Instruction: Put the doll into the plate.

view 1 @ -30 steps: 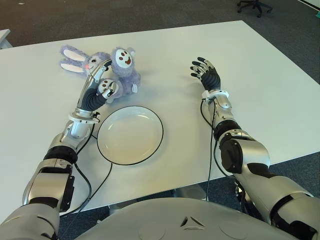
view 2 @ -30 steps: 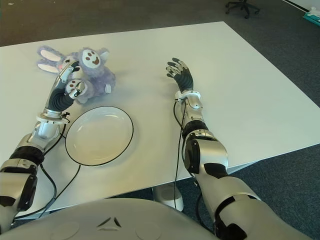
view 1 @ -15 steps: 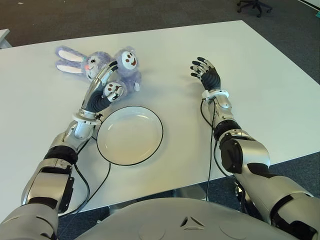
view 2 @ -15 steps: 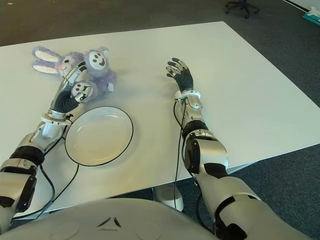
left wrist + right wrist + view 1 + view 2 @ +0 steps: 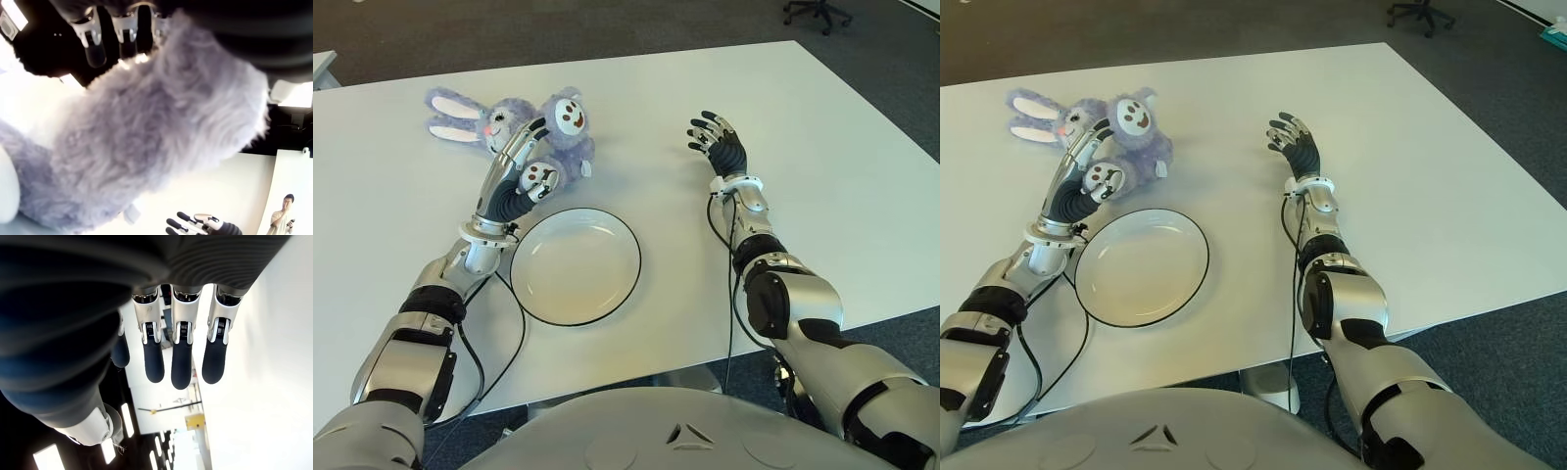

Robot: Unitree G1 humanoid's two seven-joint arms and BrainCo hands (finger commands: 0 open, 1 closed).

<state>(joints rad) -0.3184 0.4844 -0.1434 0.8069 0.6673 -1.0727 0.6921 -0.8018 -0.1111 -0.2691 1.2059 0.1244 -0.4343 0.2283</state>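
A fluffy purple doll (image 5: 566,137) with white ears lies on the white table (image 5: 842,166), just beyond a white plate (image 5: 575,284) with a dark rim. My left hand (image 5: 523,168) is on the doll's near side, its fingers open against the body. Up close, the fur of the doll (image 5: 161,127) fills the space under those fingers (image 5: 93,49). The plate holds nothing. My right hand (image 5: 715,139) shows to the right of the doll, apart from it, fingers (image 5: 181,362) spread and holding nothing.
Black cables (image 5: 514,343) run along both forearms near the plate. The table's right edge (image 5: 901,137) drops to dark carpet, where an office chair (image 5: 813,12) stands at the far right. A person (image 5: 283,215) stands far off in the left wrist view.
The left hand has hardly moved, and the doll lies in about the same place. The right hand has not moved.
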